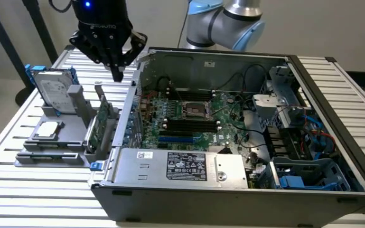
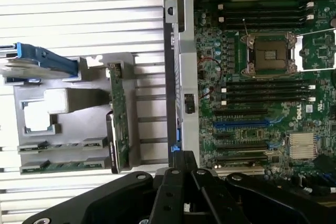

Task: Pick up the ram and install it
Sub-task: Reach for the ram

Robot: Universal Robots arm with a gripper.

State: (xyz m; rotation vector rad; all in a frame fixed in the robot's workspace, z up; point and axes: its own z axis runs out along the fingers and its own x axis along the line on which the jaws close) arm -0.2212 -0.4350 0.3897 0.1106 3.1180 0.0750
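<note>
While the gripper [image 1: 117, 75] hangs above the table [image 1: 17, 190] with its fingers pressed together and nothing between them, no part has been lifted yet. It hovers at the far end of the rack [image 1: 74, 102], close to the left wall of the case [image 1: 334, 95] as the exterior view has it, and touches neither. To me this is the approach before the pick.

Below and nearer on the rack stands the card [image 1: 97, 126], upright on its edge. The drive [image 1: 52, 90] stands further to the exterior view's left. The ram [image 2: 63, 165] lies at the near end of the rack, low in its slot. It is a slim green stick well apart from the fingers, with a second stick [image 2: 63, 146] just beside it. From the exterior view the ram is hard to make out behind the rack's walls.

Inside the case, the black memory slots [image 1: 191, 126] on the board sit bare beside the processor socket [image 1: 195, 109], so nothing has been installed.

As I judge it, a pick from here calls for the fingers to part and the wrist to travel nearer along the rack. The fingers would then have to line up across the thin board and drop straight over it. They must clear the tall card on the way and take one stick without catching its neighbour.
</note>
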